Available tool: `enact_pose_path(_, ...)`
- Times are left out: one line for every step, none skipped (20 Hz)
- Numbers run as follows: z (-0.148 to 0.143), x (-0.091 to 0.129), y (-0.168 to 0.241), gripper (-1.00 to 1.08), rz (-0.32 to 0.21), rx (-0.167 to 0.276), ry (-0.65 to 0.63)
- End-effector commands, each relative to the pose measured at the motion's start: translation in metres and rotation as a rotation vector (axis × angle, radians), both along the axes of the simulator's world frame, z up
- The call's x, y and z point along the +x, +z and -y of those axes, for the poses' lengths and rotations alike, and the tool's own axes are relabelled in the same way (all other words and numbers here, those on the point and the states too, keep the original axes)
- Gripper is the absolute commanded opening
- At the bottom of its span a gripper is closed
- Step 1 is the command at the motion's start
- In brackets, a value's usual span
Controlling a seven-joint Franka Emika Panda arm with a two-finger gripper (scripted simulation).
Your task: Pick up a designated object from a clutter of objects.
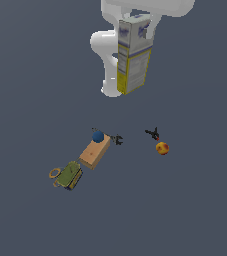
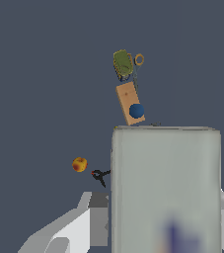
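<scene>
Fingers (image 2: 99, 217) of the white gripper (image 1: 135, 19) are clamped on the tall carton (image 1: 133, 55), one pale finger pressed against its side in the wrist view, the other just showing at the far edge. In the exterior view the carton hangs upright beneath the arm, well above the dark desk (image 1: 30, 100) and far from the other items. Its upper part is white-grey with blue-purple print, its lower face yellow-edged with a panel of small text; none of the writing or any brand can be read. In the wrist view its grey top fills the near field, with a blurred purple patch.

On the desk lie a tan block (image 1: 95, 152) with a blue ball (image 1: 98, 136) at its end, an olive green packet (image 1: 68, 175) with a pair of scissors beside it, a tiny black clamp, a small dark wrench, and an orange-red ball (image 1: 162, 148) near the clamp.
</scene>
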State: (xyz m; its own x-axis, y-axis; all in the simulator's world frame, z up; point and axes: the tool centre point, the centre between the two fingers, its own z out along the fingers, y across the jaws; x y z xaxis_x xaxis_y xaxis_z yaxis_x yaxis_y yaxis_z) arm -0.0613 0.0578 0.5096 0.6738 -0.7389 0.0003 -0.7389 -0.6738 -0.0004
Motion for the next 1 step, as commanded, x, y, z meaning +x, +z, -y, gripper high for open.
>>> enact_pose_path(-0.0001, 0.0007, -0.0011, -1.00, 0.000, 0.000, 0.000)
